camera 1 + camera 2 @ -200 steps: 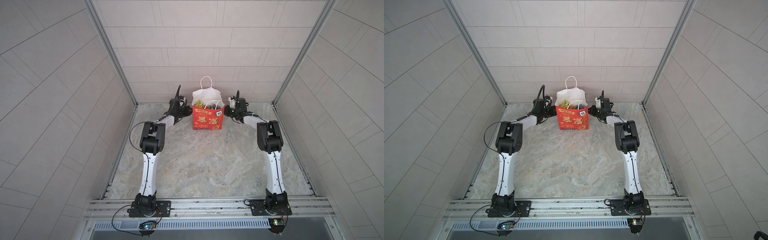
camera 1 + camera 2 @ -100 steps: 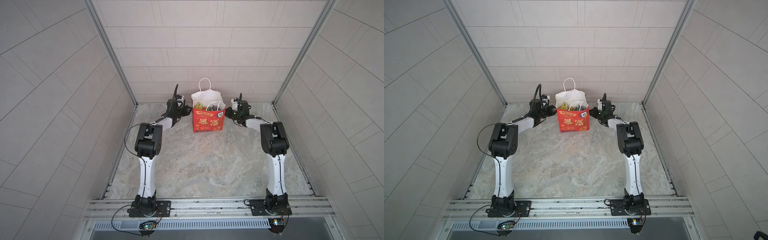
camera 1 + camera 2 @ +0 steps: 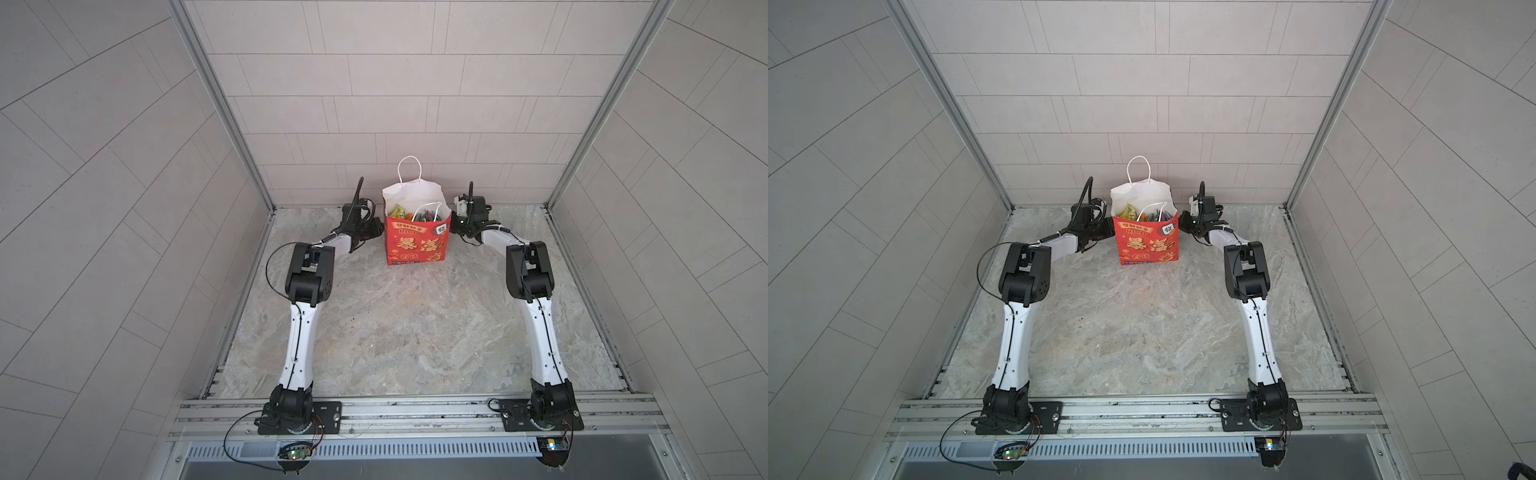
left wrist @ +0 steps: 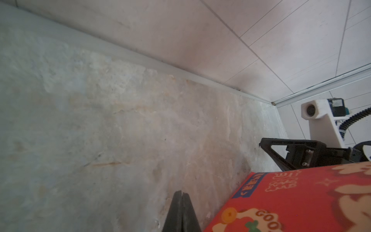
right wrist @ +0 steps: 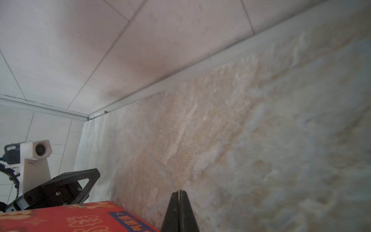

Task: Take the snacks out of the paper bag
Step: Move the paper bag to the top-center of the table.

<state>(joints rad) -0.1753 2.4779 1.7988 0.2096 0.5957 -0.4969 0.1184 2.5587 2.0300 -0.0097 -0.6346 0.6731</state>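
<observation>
The red paper bag (image 3: 417, 245) (image 3: 1148, 245) stands upright near the back wall, with its mouth open. The snacks (image 3: 409, 214) (image 3: 1142, 214) show as green, yellow and other coloured packets inside its mouth. My left gripper (image 3: 377, 229) (image 3: 1109, 232) (image 4: 181, 192) is shut and empty, low by the bag's left side. My right gripper (image 3: 454, 222) (image 3: 1182, 226) (image 5: 178, 191) is shut and empty, low by its right side. Each wrist view shows the red bag (image 4: 301, 200) (image 5: 70, 219) beside the fingertips. Whether either gripper touches the bag I cannot tell.
The back wall (image 3: 415, 104) rises just behind the bag, and tiled side walls close in the marble table (image 3: 415, 332). A metal rail (image 3: 415, 411) carrying both arm bases runs along the front edge.
Both elbows swung outward and then came back in. The grippers stayed shut at the bag's sides, and the bag has hardly moved.
</observation>
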